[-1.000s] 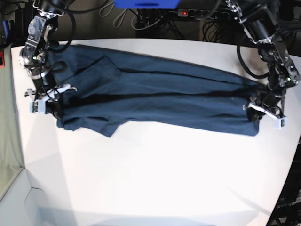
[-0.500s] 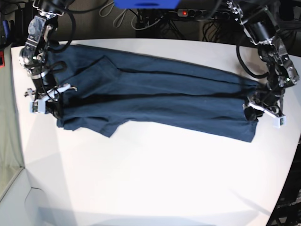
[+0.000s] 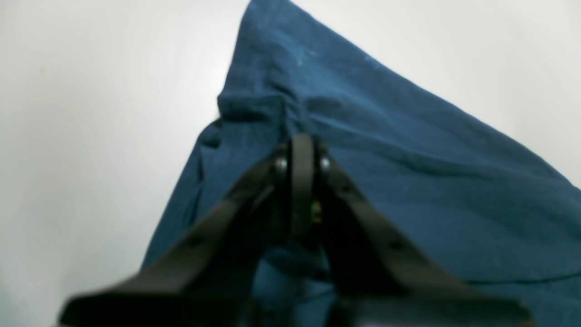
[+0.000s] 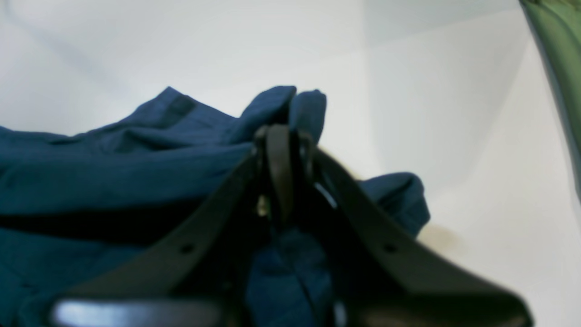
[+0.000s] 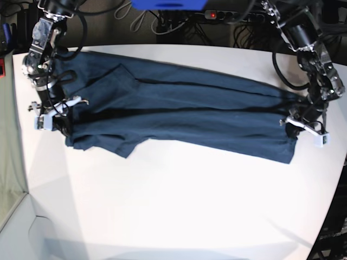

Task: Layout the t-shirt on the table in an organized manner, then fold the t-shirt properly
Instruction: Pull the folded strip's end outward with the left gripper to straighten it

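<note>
Across the large smooth white matte table the dark navy-blue soft cloth short-sleeved t-shirt lies stretched out as a long band, running from the far left side of the base view to the right side, already doubled lengthwise with a sleeve flap folded over near the left end. At the shirt's right end in that view the left gripper sits on the hem edge; the left wrist view shows its black jaws pressed together with a bunched ridge of blue cloth gathered at their tip, so it is clenched on the t-shirt. At the opposite end the right gripper is likewise closed, and the right wrist view shows a pinched-up fold of the fabric standing above its meeting jaws, so it too is grasping the t-shirt, near the collar-and-sleeve end. A grey-green panel edges the table beside that arm.

By my reading the laying-out is done and the folding is in hand: both ends are gripped, which suits either a tensioning pull or a lift to bring one end over the other. The next move calls for both arms to stay low at the two ends, the right one easing outward to pull the cloth taut, then both grippers opening to release it there. Whether each grip holds every layer or only the top one cannot be told from these views
</note>
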